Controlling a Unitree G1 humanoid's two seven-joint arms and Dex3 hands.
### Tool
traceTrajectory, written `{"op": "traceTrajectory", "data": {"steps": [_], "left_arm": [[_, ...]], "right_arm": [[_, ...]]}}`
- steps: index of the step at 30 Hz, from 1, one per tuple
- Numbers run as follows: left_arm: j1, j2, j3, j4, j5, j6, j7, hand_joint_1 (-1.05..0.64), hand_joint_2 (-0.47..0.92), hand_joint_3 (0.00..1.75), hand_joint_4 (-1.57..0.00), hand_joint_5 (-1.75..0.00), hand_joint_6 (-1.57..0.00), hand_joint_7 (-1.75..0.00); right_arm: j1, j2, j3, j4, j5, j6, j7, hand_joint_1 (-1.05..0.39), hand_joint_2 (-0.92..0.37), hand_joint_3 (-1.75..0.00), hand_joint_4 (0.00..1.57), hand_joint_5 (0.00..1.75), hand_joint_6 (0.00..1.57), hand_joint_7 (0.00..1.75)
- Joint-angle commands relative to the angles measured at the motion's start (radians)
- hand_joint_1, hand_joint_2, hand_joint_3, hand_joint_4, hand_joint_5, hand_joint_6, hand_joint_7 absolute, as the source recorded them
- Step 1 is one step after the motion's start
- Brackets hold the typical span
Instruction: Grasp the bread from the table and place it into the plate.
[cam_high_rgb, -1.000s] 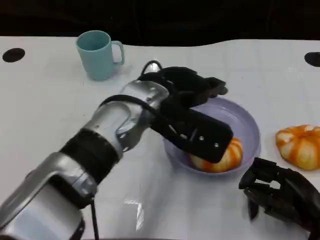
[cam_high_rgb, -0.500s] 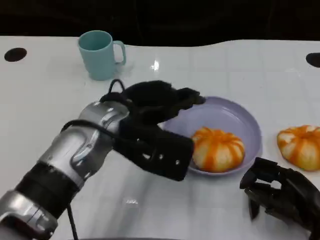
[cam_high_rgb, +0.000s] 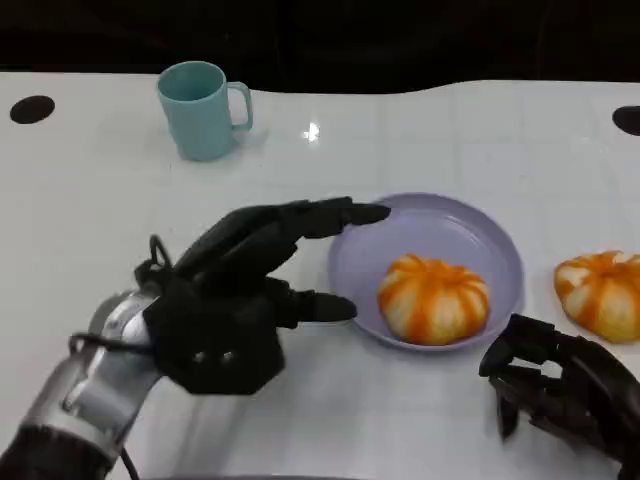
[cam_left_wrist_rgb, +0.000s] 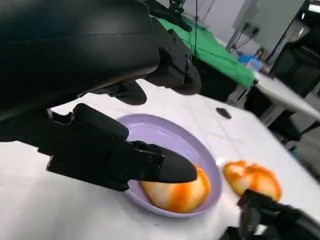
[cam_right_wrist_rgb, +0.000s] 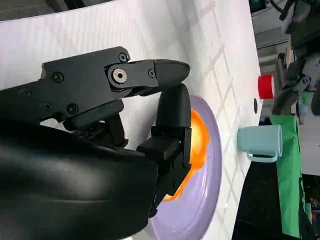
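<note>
An orange-and-white striped bread (cam_high_rgb: 433, 298) lies inside the lavender plate (cam_high_rgb: 497, 240), toward its near side. My left hand (cam_high_rgb: 235, 305) hovers just left of the plate with fingers spread and nothing in it; one fingertip reaches over the plate's far-left rim. In the left wrist view its fingers (cam_left_wrist_rgb: 125, 162) stretch toward the bread (cam_left_wrist_rgb: 177, 194) in the plate (cam_left_wrist_rgb: 162, 131). My right hand (cam_high_rgb: 560, 388) rests near the table's front right, fingers curled in on nothing. The right wrist view looks past its fingers (cam_right_wrist_rgb: 120, 82) at the bread (cam_right_wrist_rgb: 198, 134) and plate (cam_right_wrist_rgb: 207, 195).
A second striped bread (cam_high_rgb: 598, 292) lies on the white table right of the plate, just beyond my right hand. A teal mug (cam_high_rgb: 200, 108) stands at the back left. Dark round spots mark the table's far corners. A red object (cam_right_wrist_rgb: 266, 86) shows beyond the table.
My left arm has drawn back from over the plate toward the near left, uncovering the bread that lies in the plate. The right hand has not moved.
</note>
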Motion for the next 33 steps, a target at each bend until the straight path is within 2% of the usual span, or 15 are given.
{"op": "traceTrajectory", "data": {"steps": [1,5,6,8,11,14,16,17,18,21,23,26,30,32,33], "left_arm": [[0.073,-0.01,0.054,0.005,-0.116,-0.042,-0.021,-0.32,0.92,0.07,-0.44,-0.63,-0.6,-0.1],[0.124,-0.018,0.084,-0.001,-0.193,-0.079,-0.049,-0.23,0.92,0.1,-0.48,-0.7,-0.69,-0.1],[0.142,-0.023,0.092,-0.009,-0.227,-0.076,-0.065,-0.21,0.89,0.15,-0.5,-0.72,-0.72,-0.1],[0.159,-0.029,0.101,-0.019,-0.264,-0.068,-0.088,-0.18,0.64,0.66,-0.55,-0.73,-0.79,-0.06],[0.232,-0.062,0.13,-0.063,-0.392,-0.045,-0.14,-0.12,0.5,0.98,-0.65,-0.76,-0.9,-0.07],[0.285,-0.104,0.155,-0.082,-0.475,-0.041,-0.163,-0.11,0.45,1.12,-0.77,-0.78,-0.98,-0.1],[0.313,-0.13,0.169,-0.083,-0.522,-0.037,-0.185,-0.14,0.46,1.15,-0.78,-0.89,-1.01,-0.15],[0.323,-0.139,0.175,-0.084,-0.536,-0.034,-0.194,-0.15,0.47,1.13,-0.77,-0.97,-1.01,-0.22],[0.337,-0.149,0.18,-0.084,-0.544,-0.034,-0.195,-0.15,0.48,1.11,-0.75,-1.03,-0.95,-0.38],[0.378,-0.174,0.193,-0.103,-0.547,-0.018,-0.188,-0.17,0.39,1.32,-0.73,-1.26,-0.8,-0.92],[0.41,-0.188,0.2,-0.13,-0.552,0.004,-0.18,-0.18,0.44,1.28,-0.73,-1.36,-0.74,-1.11],[0.436,-0.204,0.211,-0.158,-0.556,0.032,-0.176,-0.2,0.48,1.23,-0.74,-1.43,-0.71,-1.23],[0.474,-0.215,0.227,-0.193,-0.6,0.101,-0.196,-0.2,0.47,1.28,-0.75,-1.59,-0.69,-1.43],[0.491,-0.219,0.232,-0.213,-0.616,0.136,-0.198,-0.22,0.5,1.24,-0.75,-1.65,-0.68,-1.5],[0.498,-0.221,0.235,-0.218,-0.62,0.143,-0.201,-0.24,0.56,1.13,-0.74,-1.7,-0.65,-1.56]], "right_arm": [[0.039,-0.021,0.01,0.002,-0.02,0.016,-0.004,-0.52,-0.92,-0.27,0.66,1.75,0.65,1.39],[0.038,-0.018,0.006,0.01,-0.007,0.008,0.012,-0.52,-0.92,-0.28,0.65,1.75,0.65,1.4],[0.036,-0.017,0.004,0.015,-0.002,0.008,0.019,-0.52,-0.92,-0.28,0.66,1.75,0.65,1.4],[0.033,-0.016,0.001,0.021,0.002,0.007,0.025,-0.51,-0.92,-0.27,0.66,1.75,0.65,1.4],[0.032,-0.015,0.001,0.026,-0.002,-0.001,0.024,-0.52,-0.92,-0.27,0.67,1.75,0.66,1.4],[0.034,-0.017,0.005,0.02,-0.007,0.002,0.019,-0.52,-0.92,-0.27,0.67,1.75,0.66,1.4],[0.036,-0.018,0.006,0.012,-0.009,0.011,0.014,-0.52,-0.92,-0.28,0.67,1.75,0.66,1.4],[0.037,-0.018,0.006,0.009,-0.009,0.015,0.012,-0.52,-0.92,-0.27,0.67,1.75,0.66,1.4],[0.038,-0.018,0.006,0.006,-0.008,0.021,0.012,-0.53,-0.92,-0.27,0.67,1.75,0.67,1.4],[0.044,-0.02,0.009,-0.006,-0.014,0.023,0.007,-0.52,-0.92,-0.27,0.67,1.75,0.66,1.39],[0.049,-0.019,0.01,-0.013,-0.016,0.021,0.004,-0.52,-0.92,-0.27,0.67,1.75,0.66,1.39],[0.053,-0.019,0.01,-0.021,-0.014,0.031,0.002,-0.52,-0.92,-0.27,0.67,1.75,0.66,1.4],[0.06,-0.018,0.01,-0.032,-0.013,0.038,0.001,-0.53,-0.92,-0.27,0.66,1.75,0.66,1.4],[0.063,-0.02,0.011,-0.038,-0.017,0.04,-0.002,-0.53,-0.92,-0.27,0.66,1.75,0.66,1.39],[0.066,-0.022,0.013,-0.045,-0.019,0.045,-0.005,-0.54,-0.92,-0.27,0.66,1.75,0.66,1.39]]}}
